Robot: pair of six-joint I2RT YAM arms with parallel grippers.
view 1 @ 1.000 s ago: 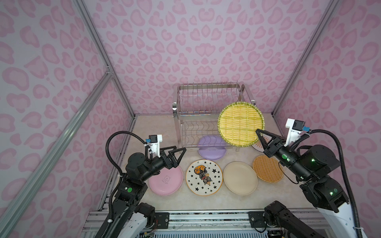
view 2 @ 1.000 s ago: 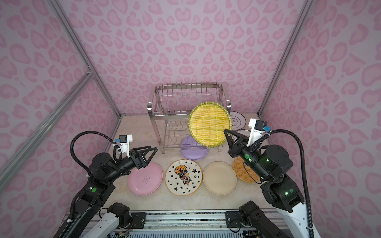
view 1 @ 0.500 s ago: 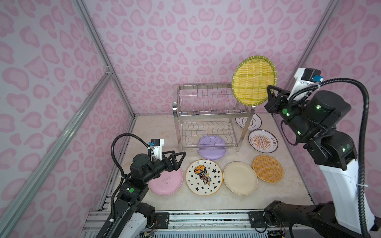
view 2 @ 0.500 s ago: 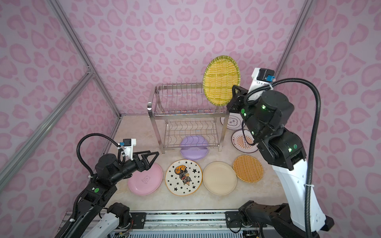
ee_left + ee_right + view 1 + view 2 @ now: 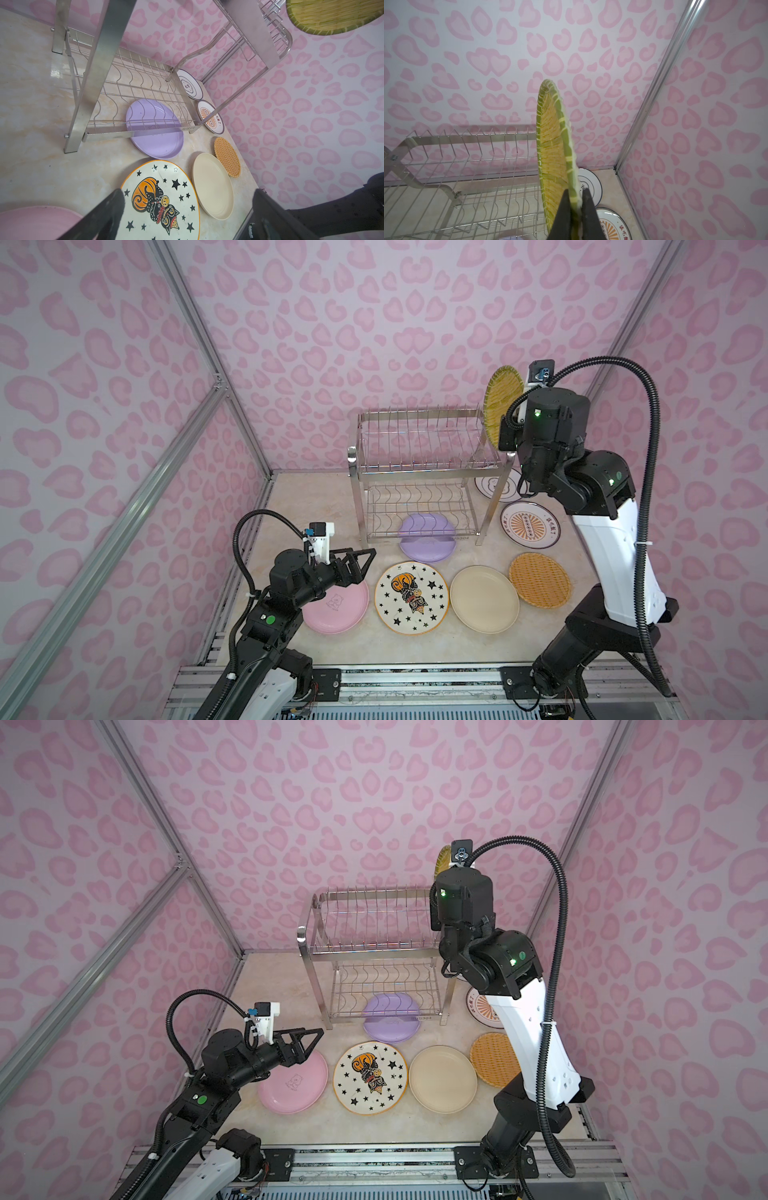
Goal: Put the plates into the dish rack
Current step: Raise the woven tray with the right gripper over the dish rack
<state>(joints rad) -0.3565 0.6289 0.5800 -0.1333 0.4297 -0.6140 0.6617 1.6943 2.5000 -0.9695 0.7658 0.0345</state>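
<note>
My right gripper point(image 5: 576, 197) is shut on the rim of a yellow-green wicker plate point(image 5: 503, 404), holding it upright and edge-on above the right end of the dish rack point(image 5: 424, 456). Both rack tiers are empty. A lilac plate point(image 5: 428, 537) lies on the table, partly under the rack's front. In front lie a pink plate point(image 5: 336, 608), a star-patterned plate point(image 5: 411, 597), a cream plate point(image 5: 484, 599) and an orange wicker plate point(image 5: 540, 580). Two printed plates point(image 5: 530, 524) point(image 5: 496, 485) lie right of the rack. My left gripper point(image 5: 365, 562) hovers open over the pink plate's far edge.
Pink patterned walls close in the back and both sides, with an aluminium corner post point(image 5: 652, 104) near the held plate. A metal rail point(image 5: 415, 680) runs along the table's front edge. The right arm's black cable point(image 5: 648, 489) loops high on the right.
The right arm has lifted the yellow-green wicker plate from in front of the rack to above its right end and turned it edge-on. The left arm has sunk slightly, still open.
</note>
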